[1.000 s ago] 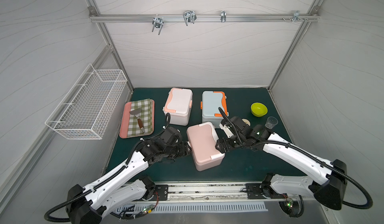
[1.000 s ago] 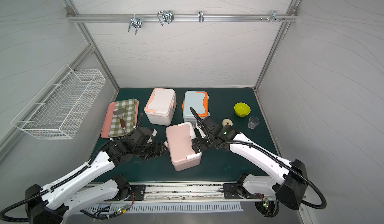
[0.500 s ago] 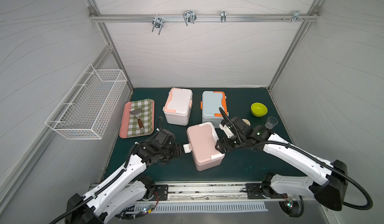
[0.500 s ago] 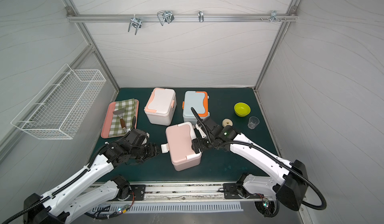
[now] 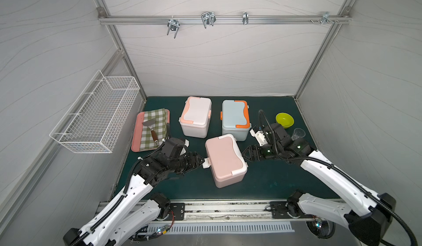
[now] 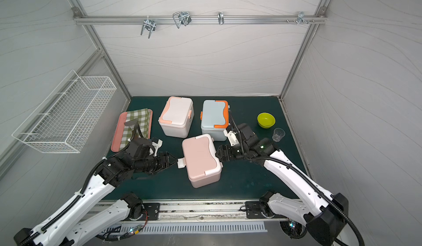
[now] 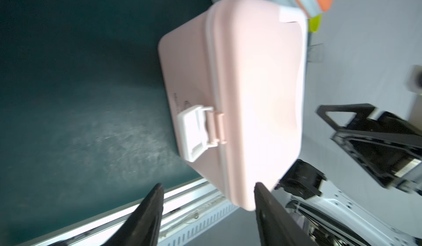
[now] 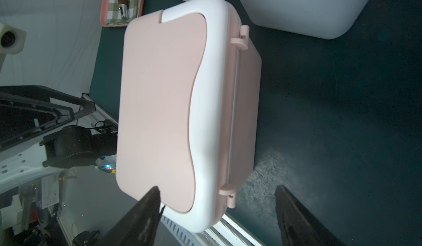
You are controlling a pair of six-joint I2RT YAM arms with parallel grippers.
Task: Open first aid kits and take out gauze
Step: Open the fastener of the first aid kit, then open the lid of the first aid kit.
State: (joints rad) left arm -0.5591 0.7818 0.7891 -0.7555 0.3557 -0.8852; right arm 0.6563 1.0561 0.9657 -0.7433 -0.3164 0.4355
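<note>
- Your left tool lies low over the worktop, pointing at the left side of the pale pink kit.
- Its fingers are spread with nothing between them. The left wrist view is blurred, but the tool reads as released.
- The white latch on that side of the kit sticks out towards the left tool. In the left wrist view it lies ahead of the fingertips, not between them.
- Your right tool sits at the opposite side of the same kit, and its jaws are also parted.
- In the right wrist view one finger overlaps the lid's edge and the other lies over the mat. You cannot tell whether either touches the box.
- The pale pink kit stands at mid-worktop, turned slightly askew, with its lid down.
- Behind it stand the white kit with peach trim and the light blue kit with orange trim, side by side and both closed.
- To the far left, a pink tray holds a checked cloth and a spatula.
- A green bowl and a clear cup stand beyond the right arm.
</note>
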